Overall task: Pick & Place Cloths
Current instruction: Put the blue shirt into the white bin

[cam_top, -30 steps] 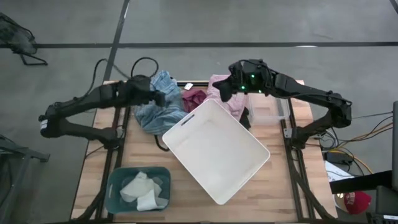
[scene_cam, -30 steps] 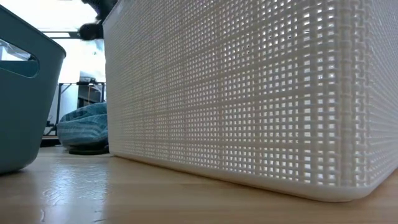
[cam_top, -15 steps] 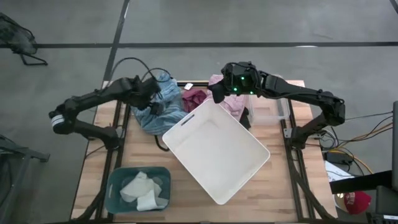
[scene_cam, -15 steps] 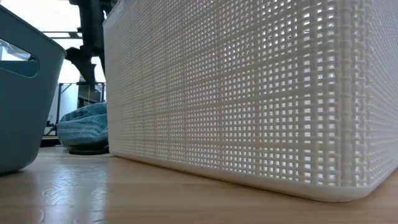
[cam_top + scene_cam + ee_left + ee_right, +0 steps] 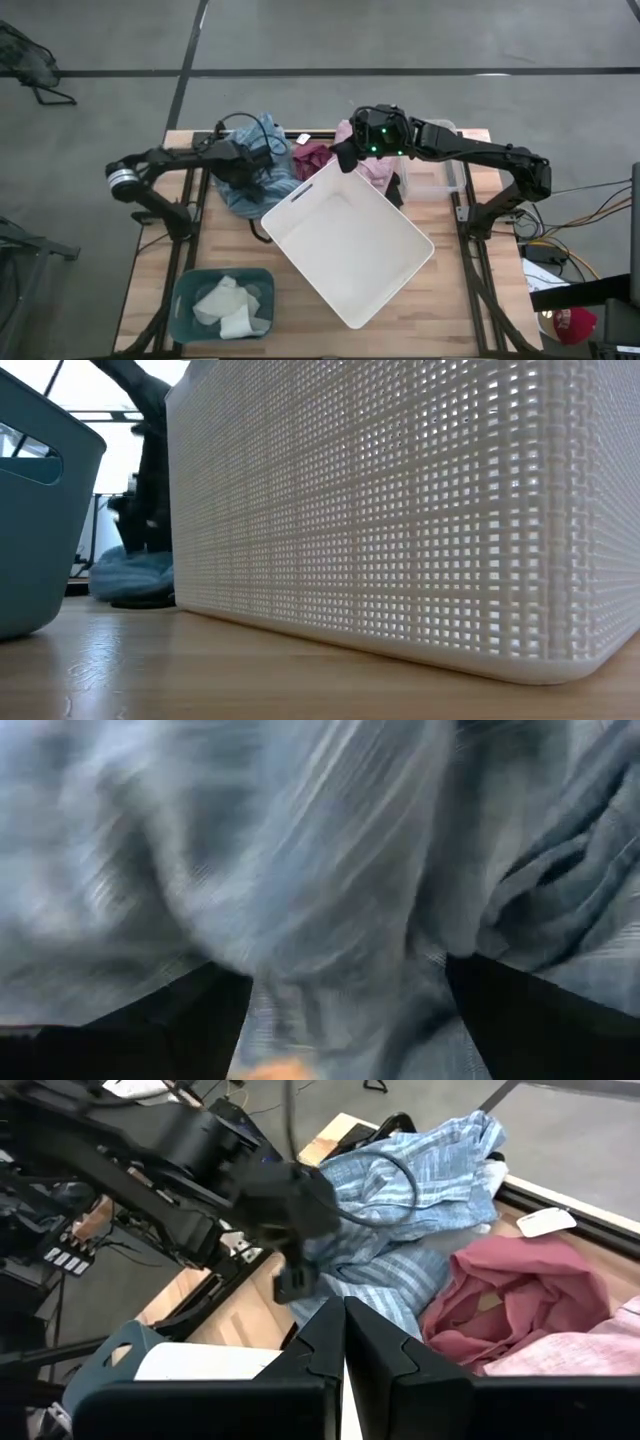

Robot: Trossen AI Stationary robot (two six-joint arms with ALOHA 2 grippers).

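Observation:
The blue striped cloth (image 5: pixel 250 188) lies bunched at the table's far left, also in the low view (image 5: pixel 135 570) and the right wrist view (image 5: pixel 420 1180). My left gripper (image 5: pixel 258 165) is open and low over it, and a bulge of the cloth (image 5: pixel 320 870) stands between its fingers. The maroon cloth (image 5: pixel 312 155) and the pink cloth (image 5: pixel 375 170) lie to the right of it. My right gripper (image 5: pixel 340 155) is shut and empty, hovering by the white basket's far corner above the maroon cloth (image 5: pixel 510 1290). My left gripper comes at the blue striped cloth from above, with its open fingers (image 5: pixel 180 1020) on either side of a raised fold (image 5: pixel 340 920). Whether the fingers touch the fabric, I cannot tell.
A large white lattice basket (image 5: pixel 300 195) sits turned at an angle mid-table and fills the low view (image 5: pixel 400 510). A teal bin (image 5: pixel 182 300) at the near left holds cream-white cloths (image 5: pixel 230 305). A clear container (image 5: pixel 435 178) and a black cloth (image 5: pixel 395 187) lie far right.
My left gripper has come down from well above the blue striped cloth until it sits low in it, its arm folding lower over the table's left side. My right gripper has shifted a little toward the table's left, staying shut.

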